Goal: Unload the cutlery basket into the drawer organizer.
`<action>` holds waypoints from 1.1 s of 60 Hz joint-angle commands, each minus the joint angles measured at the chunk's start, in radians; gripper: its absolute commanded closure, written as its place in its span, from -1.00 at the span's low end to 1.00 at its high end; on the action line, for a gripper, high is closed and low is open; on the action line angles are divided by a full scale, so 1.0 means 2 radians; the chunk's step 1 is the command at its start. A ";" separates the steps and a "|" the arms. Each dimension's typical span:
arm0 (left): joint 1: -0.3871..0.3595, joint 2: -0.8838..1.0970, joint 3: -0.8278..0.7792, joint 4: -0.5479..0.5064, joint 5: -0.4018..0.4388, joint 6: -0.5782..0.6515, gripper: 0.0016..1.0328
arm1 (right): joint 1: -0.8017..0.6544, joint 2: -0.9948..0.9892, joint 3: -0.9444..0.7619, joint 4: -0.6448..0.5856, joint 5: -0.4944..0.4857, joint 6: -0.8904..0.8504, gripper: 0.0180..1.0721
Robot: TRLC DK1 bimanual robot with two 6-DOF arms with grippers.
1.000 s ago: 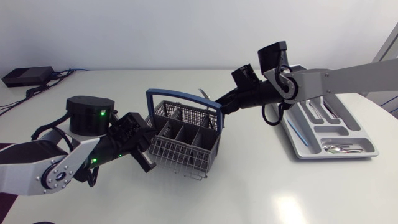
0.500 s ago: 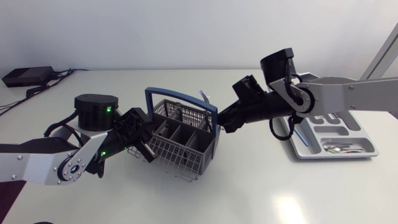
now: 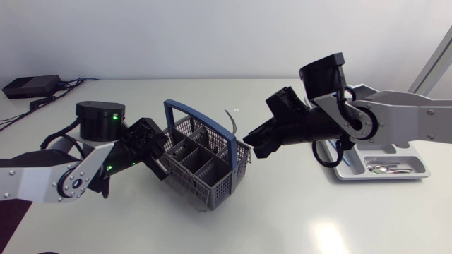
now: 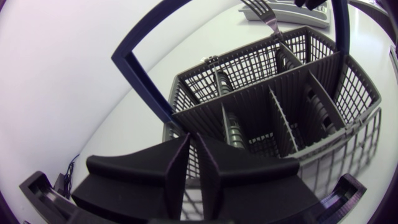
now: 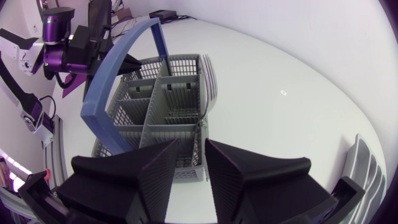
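White table [image 3: 282,212] | basket [image 3: 205,166] tilted, fork [image 4: 261,11] upright tines-up | left jaws clamp basket wall | right jaws parted

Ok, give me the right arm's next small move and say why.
Likely ease the right gripper forward and down around the fork, then close. Its fingers stand open and empty just short of the basket. The fork sticks up from the basket's corner on that side, and the left gripper is clamped on the opposite wall, holding the basket tilted.
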State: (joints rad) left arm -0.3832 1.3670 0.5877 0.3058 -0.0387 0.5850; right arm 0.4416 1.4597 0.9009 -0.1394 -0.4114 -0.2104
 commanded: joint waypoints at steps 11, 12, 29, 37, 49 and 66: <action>-0.015 -0.078 -0.020 -0.061 -0.004 -0.003 0.43 | 0.011 0.053 0.019 0.028 0.028 0.019 0.19; -0.015 -0.079 -0.020 -0.062 -0.004 -0.004 0.43 | 0.011 0.058 0.022 0.031 0.029 0.020 0.19; -0.039 -0.097 -0.018 -0.082 -0.004 -0.023 0.43 | 0.011 0.091 0.063 0.038 0.035 0.031 0.19; -0.048 -0.094 -0.018 -0.085 -0.004 -0.031 0.43 | 0.011 0.111 0.085 0.038 0.036 0.040 0.19; -0.055 -0.094 -0.016 -0.095 -0.001 -0.034 0.43 | 0.013 0.130 0.101 0.038 0.041 0.044 0.20; -0.055 -0.092 -0.011 -0.110 0.020 -0.042 0.43 | 0.022 0.150 0.114 0.041 0.049 0.048 0.75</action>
State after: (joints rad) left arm -0.4858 1.1843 0.5728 0.1005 -0.0147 0.5190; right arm 0.4770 1.7248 1.1061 -0.0708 -0.3237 -0.1478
